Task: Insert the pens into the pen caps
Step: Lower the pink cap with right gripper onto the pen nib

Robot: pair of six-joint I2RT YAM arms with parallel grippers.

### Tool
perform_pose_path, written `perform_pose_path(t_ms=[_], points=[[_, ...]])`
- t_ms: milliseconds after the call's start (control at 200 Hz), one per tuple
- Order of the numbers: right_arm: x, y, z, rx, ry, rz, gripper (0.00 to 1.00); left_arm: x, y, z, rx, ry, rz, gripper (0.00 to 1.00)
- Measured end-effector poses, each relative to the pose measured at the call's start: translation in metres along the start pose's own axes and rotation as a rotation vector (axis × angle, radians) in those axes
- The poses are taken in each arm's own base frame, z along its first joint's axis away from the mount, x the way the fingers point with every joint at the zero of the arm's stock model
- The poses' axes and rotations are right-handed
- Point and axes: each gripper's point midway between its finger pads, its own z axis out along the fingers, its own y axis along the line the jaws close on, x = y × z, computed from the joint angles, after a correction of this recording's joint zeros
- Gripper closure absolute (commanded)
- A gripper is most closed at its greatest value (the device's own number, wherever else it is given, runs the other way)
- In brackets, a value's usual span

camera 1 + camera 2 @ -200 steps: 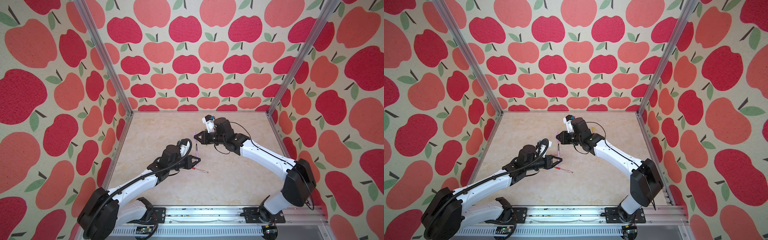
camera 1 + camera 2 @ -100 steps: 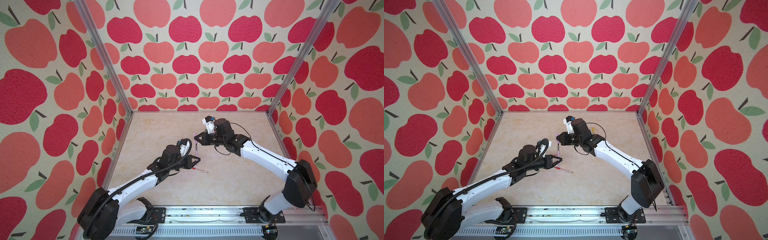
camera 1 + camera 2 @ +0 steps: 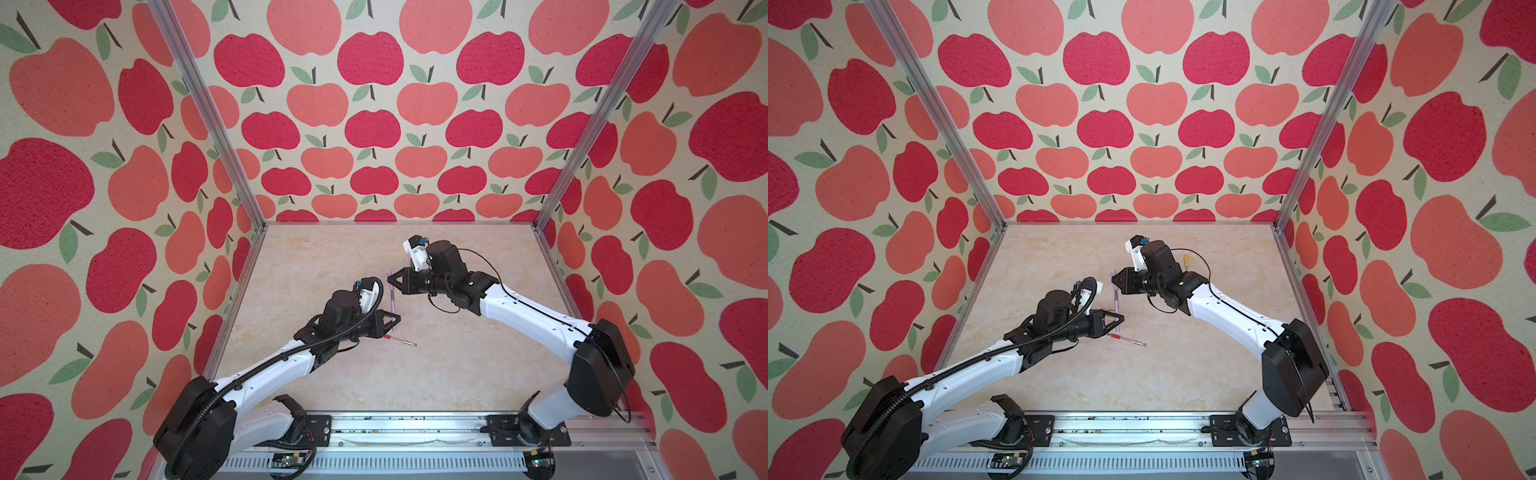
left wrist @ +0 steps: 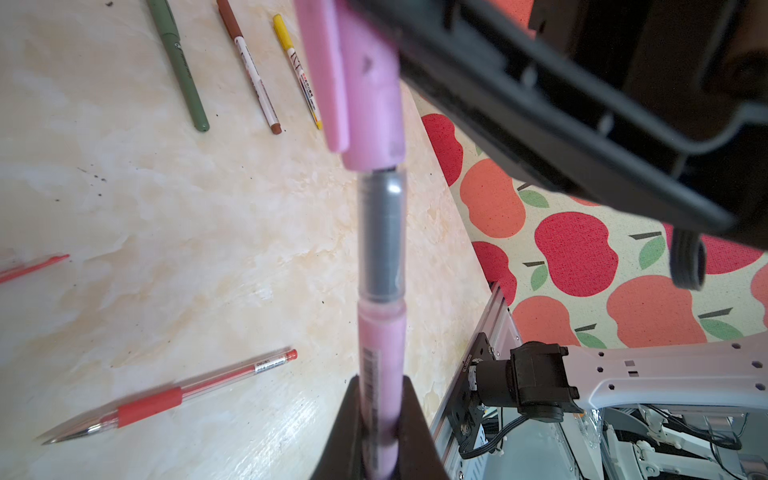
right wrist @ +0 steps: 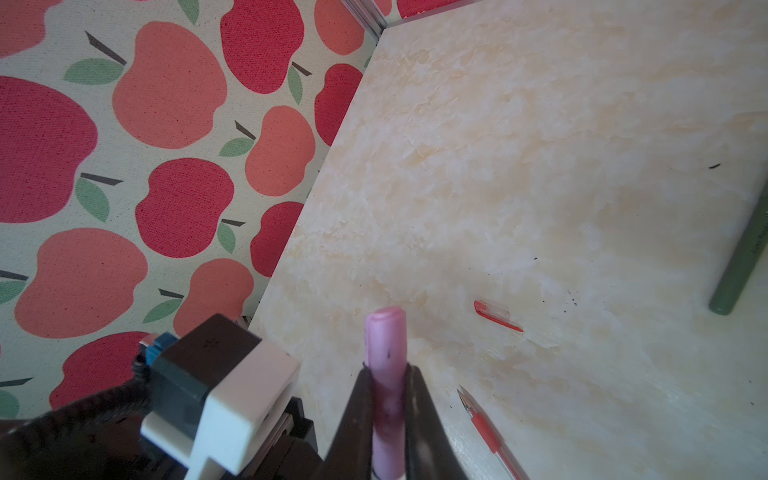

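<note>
**Left gripper** (image 4: 381,382): closed on the lower barrel of the pink pen (image 4: 382,332). The barrel sits between the two black fingers (image 4: 349,424) and runs straight out past their tips, clear of the table (image 4: 166,216).

**Pink pen:** the grey neck is bare, and the writing end sits in the mouth of the lilac cap (image 4: 370,95). The cap hides how deep it goes.

**Lilac cap:** pinched across its body by the right gripper (image 5: 387,370), which is closed on it. The rounded closed end sticks out beyond the fingertips. The open end is cut off at the frame edge in the right wrist view.

**Red pen** (image 3: 400,341): lies on the table just beside the left gripper in both top views, with its point bare.

**Red cap** (image 5: 496,316): lies alone on the table, apart from the red pen. It shows as a small red mark just behind the left gripper's fingers in the top right view.

**Green pen** (image 4: 178,62), **brown-and-white pen** (image 4: 253,70), **yellow-and-white pen** (image 4: 299,70): lie side by side on the table, with the far ends of the green and brown-and-white pens cut off in the left wrist view. In the top views the right arm covers them, except one end of the yellow-and-white pen (image 3: 1187,259).
</note>
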Motion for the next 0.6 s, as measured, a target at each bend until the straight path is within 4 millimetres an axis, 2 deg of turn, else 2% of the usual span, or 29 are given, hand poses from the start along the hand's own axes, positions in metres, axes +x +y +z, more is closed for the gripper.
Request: perform_pose_path(t_ms=[600], points=[[0.005,0.013,-0.004,-0.026,-0.031,-0.003,0.9,-0.008,-0.002,-0.004,-0.007,-0.046,0.017,1.0]])
